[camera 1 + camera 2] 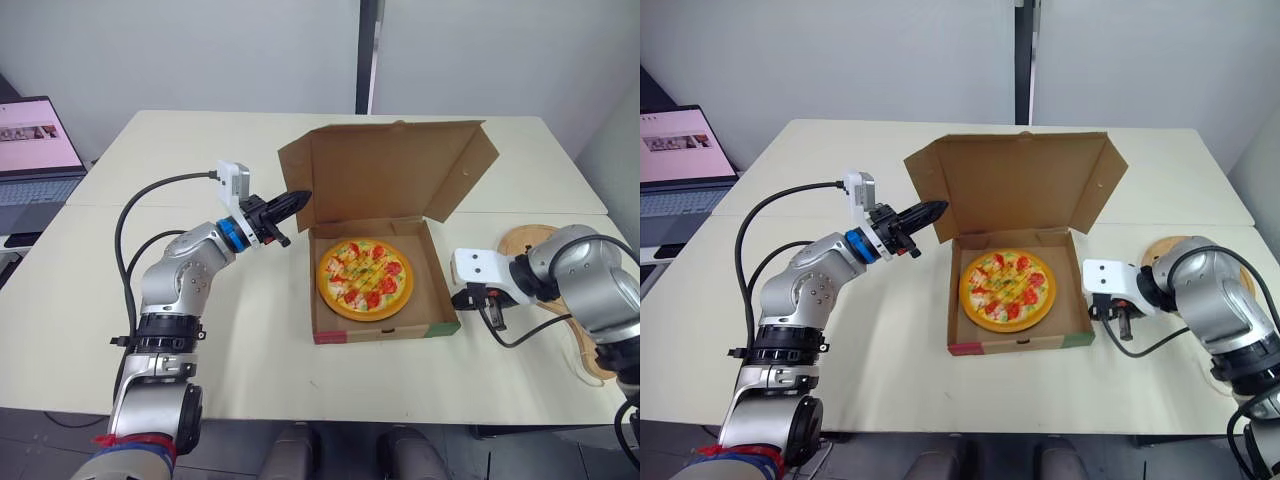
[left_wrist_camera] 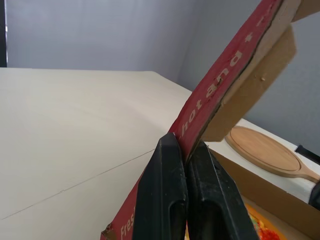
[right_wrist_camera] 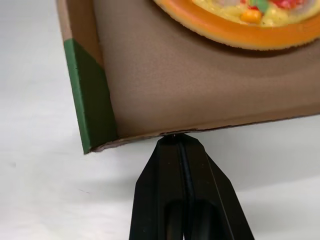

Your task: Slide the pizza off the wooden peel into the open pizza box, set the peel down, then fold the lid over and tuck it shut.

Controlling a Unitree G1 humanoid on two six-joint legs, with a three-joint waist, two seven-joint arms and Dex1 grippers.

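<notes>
The jaws of the left gripper are closed tight on the side flap of the raised lid. In the left wrist view the red printed outer face of the flap is seen pinched between them. The jaws of the right gripper are pressed together with nothing seen between them, and their tips touch the top edge of the side wall of the brown cardboard pizza box, near its green-printed front corner.

A pale cream surface is spread across most of the frame and is crossed by a thin seam running from side to side. Behind it a grey-white wall is seen, split at upper centre by a dark vertical strip. At the upper left edge of the frame an open laptop is seen with its screen lit.

The box is placed right of centre, with its lid standing upright at the back. The round pizza with red and yellow topping lies flat inside the box. The round wooden peel lies on the surface at the right of the frame, apart from the box and partly hidden by the right arm. A black cable is looped beside the left arm in the left half of the frame.
</notes>
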